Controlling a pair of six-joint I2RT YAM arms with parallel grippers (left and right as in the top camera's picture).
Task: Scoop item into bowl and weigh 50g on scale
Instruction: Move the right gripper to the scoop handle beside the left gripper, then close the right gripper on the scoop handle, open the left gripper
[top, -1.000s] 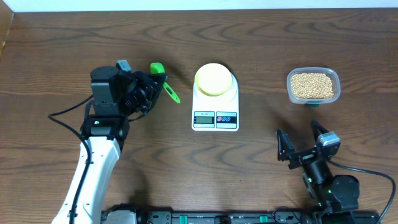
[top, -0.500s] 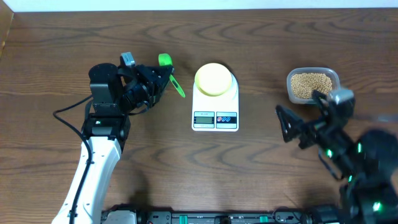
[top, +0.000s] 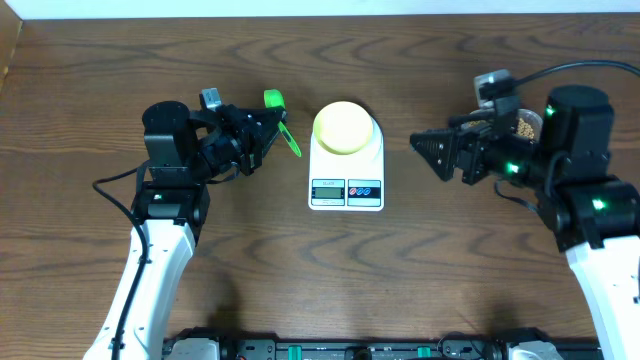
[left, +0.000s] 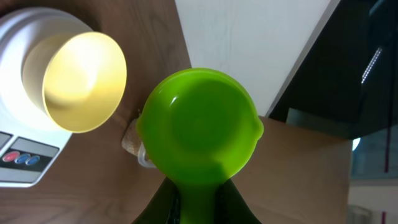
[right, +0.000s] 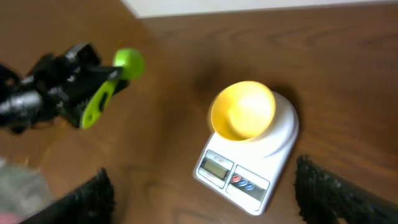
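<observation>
The pale yellow bowl (top: 343, 127) stands empty on the white scale (top: 347, 185) at mid-table. My left gripper (top: 262, 135) is shut on the handle of a green scoop (top: 283, 128), held just left of the scale. The left wrist view shows the scoop (left: 198, 124) empty, with the bowl (left: 81, 81) on the scale (left: 18, 162) beyond it. My right gripper (top: 432, 155) hangs open just right of the scale, pointing left. In its wrist view the right gripper (right: 208, 199) holds nothing, with the bowl (right: 244, 111) and scale (right: 249, 168) below. A few beans (top: 524, 128) show past the right arm.
The clear tub (top: 530, 122) of beans at the back right is mostly hidden under my right arm. The left arm's body stands at the left of the table. A white wall runs behind the table's far edge.
My right arm has swung from the front edge up over the tub to beside the scale. My left gripper has carried the scoop a little right, toward the scale.
</observation>
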